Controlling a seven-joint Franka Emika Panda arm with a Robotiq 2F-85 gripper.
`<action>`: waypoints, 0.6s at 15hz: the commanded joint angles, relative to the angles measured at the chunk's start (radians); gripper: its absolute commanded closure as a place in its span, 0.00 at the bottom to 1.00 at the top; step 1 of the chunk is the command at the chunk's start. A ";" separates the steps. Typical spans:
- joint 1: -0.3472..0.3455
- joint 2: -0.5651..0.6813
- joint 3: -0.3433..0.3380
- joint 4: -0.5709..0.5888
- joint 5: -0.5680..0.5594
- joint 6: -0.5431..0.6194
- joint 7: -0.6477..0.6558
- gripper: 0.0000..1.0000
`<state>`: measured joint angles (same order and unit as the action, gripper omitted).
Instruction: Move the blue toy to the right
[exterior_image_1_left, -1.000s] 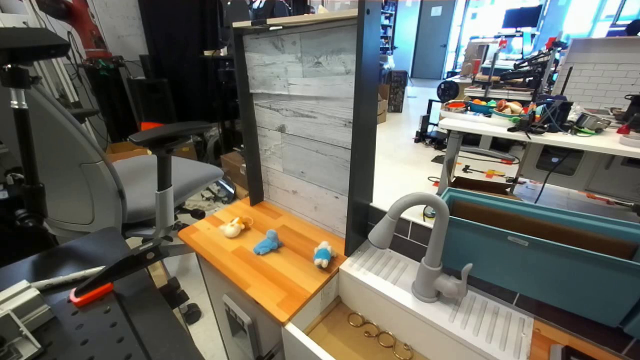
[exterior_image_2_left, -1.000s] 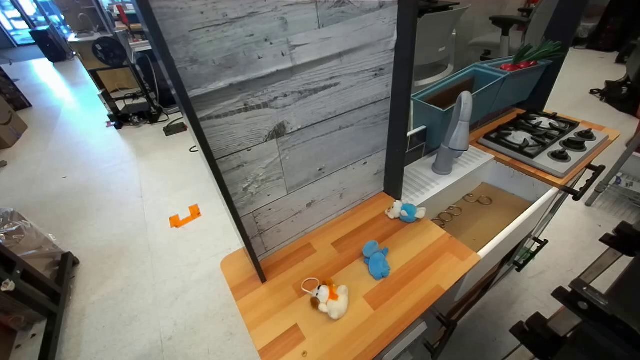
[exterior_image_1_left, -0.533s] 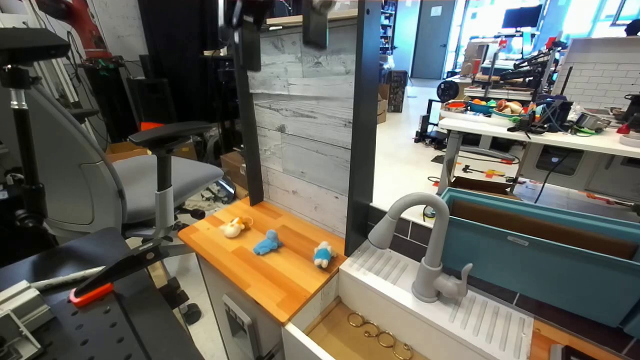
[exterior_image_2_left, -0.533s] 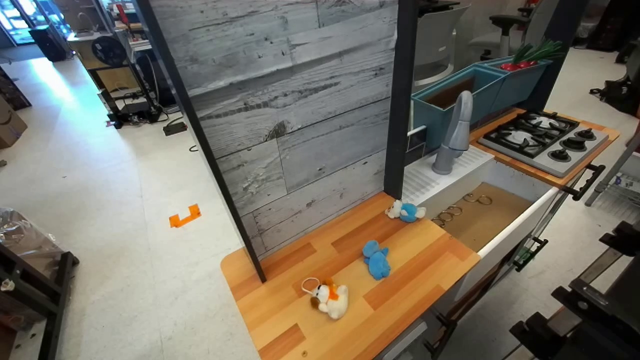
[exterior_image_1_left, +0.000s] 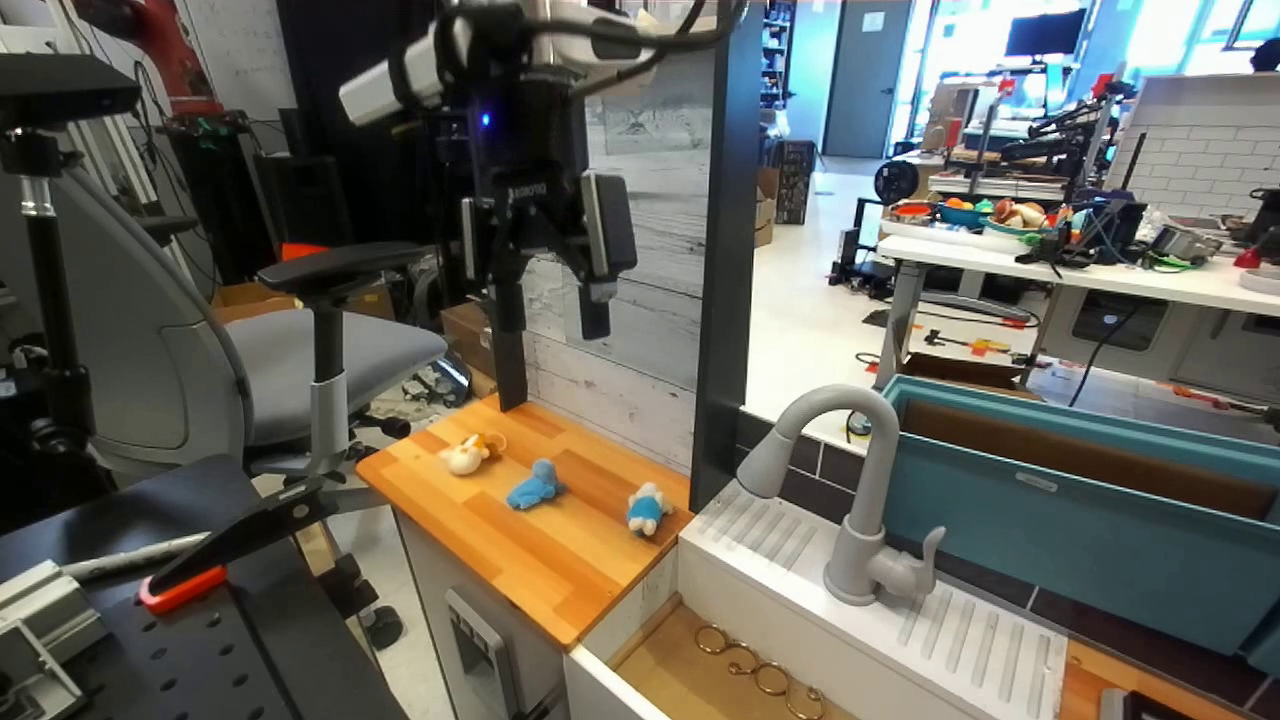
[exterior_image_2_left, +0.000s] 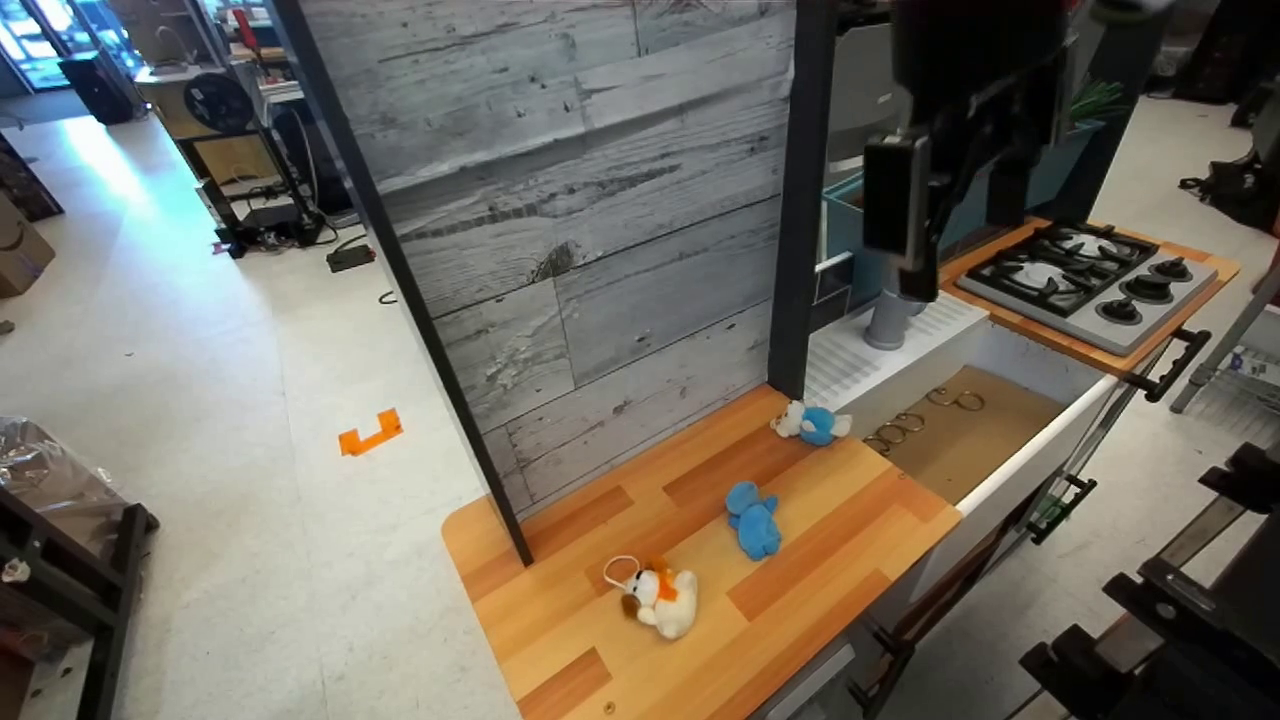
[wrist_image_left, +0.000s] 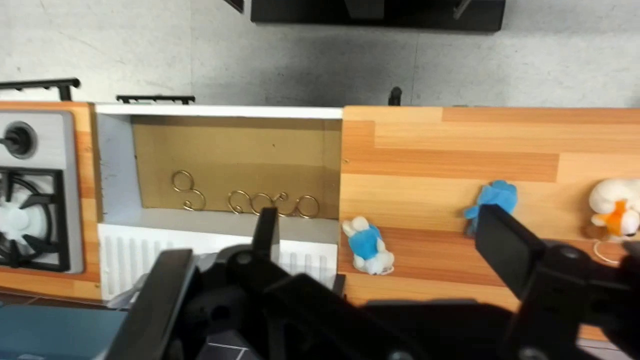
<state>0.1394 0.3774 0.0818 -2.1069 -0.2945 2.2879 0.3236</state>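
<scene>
The blue toy, small and all light blue, lies in the middle of the wooden counter. It shows in both exterior views (exterior_image_1_left: 536, 485) (exterior_image_2_left: 754, 522) and in the wrist view (wrist_image_left: 499, 196), where a finger covers part of it. My gripper (exterior_image_1_left: 551, 320) is open and empty, with fingers pointing down, well above the counter. It also shows in an exterior view (exterior_image_2_left: 962, 245), in front of the faucet and planter. In the wrist view the gripper (wrist_image_left: 377, 219) has its fingers wide apart; the blue toy lies at the right finger's tip, far below.
A white toy with a blue shirt (exterior_image_2_left: 816, 425) lies at the counter's sink end. A white toy with an orange scarf (exterior_image_2_left: 668, 600) lies on the other side. The wooden counter (exterior_image_1_left: 560, 575) borders an upright panel (exterior_image_1_left: 610, 320), the sink (wrist_image_left: 225, 150) and a faucet (exterior_image_1_left: 865, 500).
My gripper has come down into both exterior views from above, open, and now hangs lower over the counter area. The toys have not moved.
</scene>
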 joint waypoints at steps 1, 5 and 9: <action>0.047 0.127 -0.027 0.036 -0.018 0.196 0.006 0.00; 0.100 0.249 -0.056 0.065 -0.004 0.389 -0.018 0.00; 0.119 0.364 -0.047 0.128 0.040 0.490 -0.081 0.00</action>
<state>0.2387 0.6598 0.0417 -2.0463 -0.2896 2.7213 0.3015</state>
